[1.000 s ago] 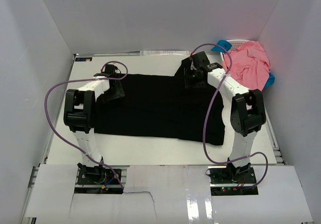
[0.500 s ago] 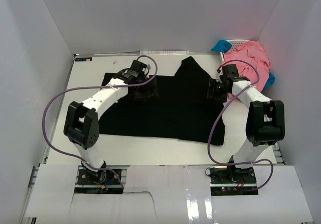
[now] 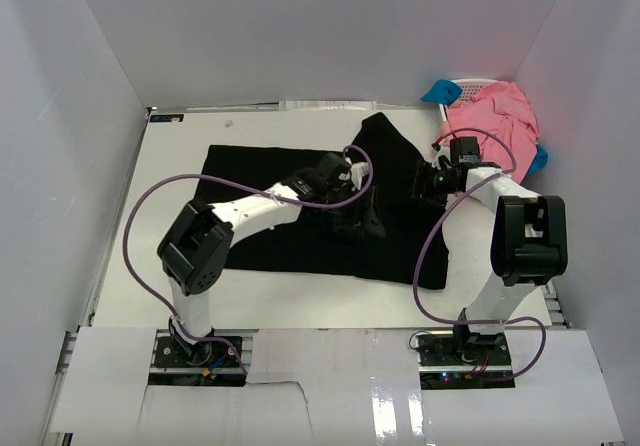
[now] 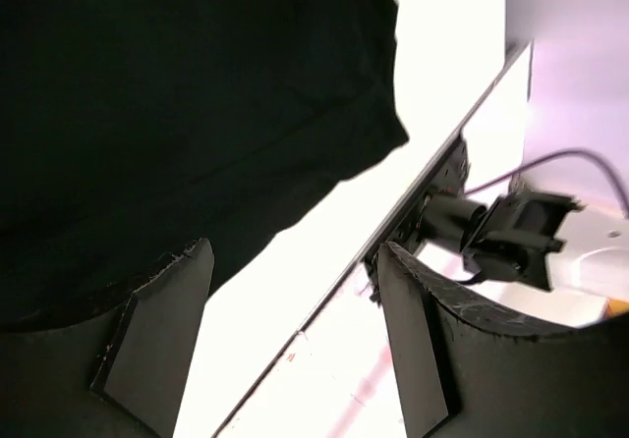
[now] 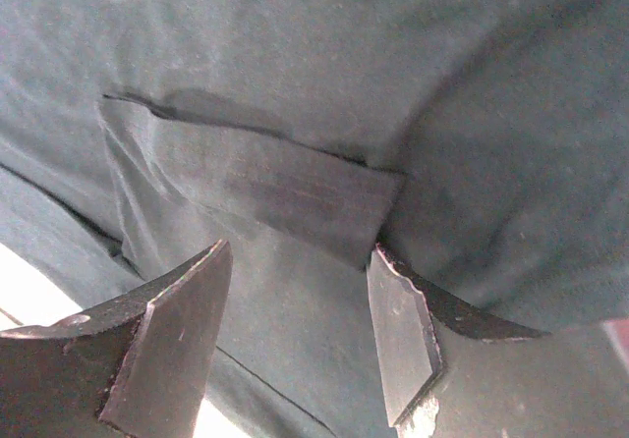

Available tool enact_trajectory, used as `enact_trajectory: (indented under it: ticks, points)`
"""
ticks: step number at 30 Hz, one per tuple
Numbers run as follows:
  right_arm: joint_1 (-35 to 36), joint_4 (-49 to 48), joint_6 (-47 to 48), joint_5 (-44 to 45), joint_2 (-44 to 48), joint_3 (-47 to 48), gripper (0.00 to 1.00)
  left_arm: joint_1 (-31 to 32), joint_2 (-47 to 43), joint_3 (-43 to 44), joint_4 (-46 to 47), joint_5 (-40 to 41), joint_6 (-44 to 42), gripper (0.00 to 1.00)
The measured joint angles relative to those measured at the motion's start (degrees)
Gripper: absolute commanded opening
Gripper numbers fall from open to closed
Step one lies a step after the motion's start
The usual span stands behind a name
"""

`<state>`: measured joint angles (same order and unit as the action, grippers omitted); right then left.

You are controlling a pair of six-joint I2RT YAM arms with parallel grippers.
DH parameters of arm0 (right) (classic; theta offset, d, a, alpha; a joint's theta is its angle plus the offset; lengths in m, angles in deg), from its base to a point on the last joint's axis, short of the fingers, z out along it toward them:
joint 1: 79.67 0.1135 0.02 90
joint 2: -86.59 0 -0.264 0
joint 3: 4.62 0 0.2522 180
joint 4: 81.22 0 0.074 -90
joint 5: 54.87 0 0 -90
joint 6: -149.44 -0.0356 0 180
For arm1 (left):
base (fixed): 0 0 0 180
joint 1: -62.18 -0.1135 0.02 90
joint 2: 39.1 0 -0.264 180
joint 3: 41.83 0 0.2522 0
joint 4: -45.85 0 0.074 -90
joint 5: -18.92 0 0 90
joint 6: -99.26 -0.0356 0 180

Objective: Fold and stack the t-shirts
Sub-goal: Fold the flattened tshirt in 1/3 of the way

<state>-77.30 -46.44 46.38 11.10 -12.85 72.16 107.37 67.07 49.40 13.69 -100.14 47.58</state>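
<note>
Bare table (image 3: 175, 146) is left open to the left of the black t-shirt (image 3: 270, 166) and in a strip along its near edge. Its middle is crossed by the left arm (image 3: 250, 209), and its right edge is occupied by the right arm (image 3: 525, 236). Beyond its far right corner, passage is blocked by the basket (image 3: 472, 86) heaped with pink t-shirts (image 3: 495, 131).

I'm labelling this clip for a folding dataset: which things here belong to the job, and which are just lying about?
Part of the job: black t-shirt on the table; pink t-shirts heaped in the white basket.
Lying about: the basket itself; blue items at its edge; paper strip at the far edge.
</note>
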Motion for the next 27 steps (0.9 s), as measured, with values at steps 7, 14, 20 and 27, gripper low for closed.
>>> enact_trajectory:
  ticks: [7, 14, 20, 27]
  points:
    - [-0.4, -2.2, -0.2, -3.7, -2.0, -0.2, 0.64, 6.1, 7.7, -0.2, 6.4, -3.2, 2.3, 0.78]
    - [-0.6, -5.0, -0.2, -6.3, -4.1, -0.2, 0.63, 7.4, 12.5, 0.2, 8.8, -3.5, 2.7, 0.78]
    - [-0.9, -7.1, -0.2, -7.3, -7.2, 0.0, 0.61, 7.3, 13.4, 0.1, 9.9, -3.7, 3.0, 0.78]
    - [-1.1, -8.9, 0.0, -8.5, -8.9, 1.2, 0.33, 7.3, 13.4, -0.6, 11.1, -3.7, 3.3, 0.78]
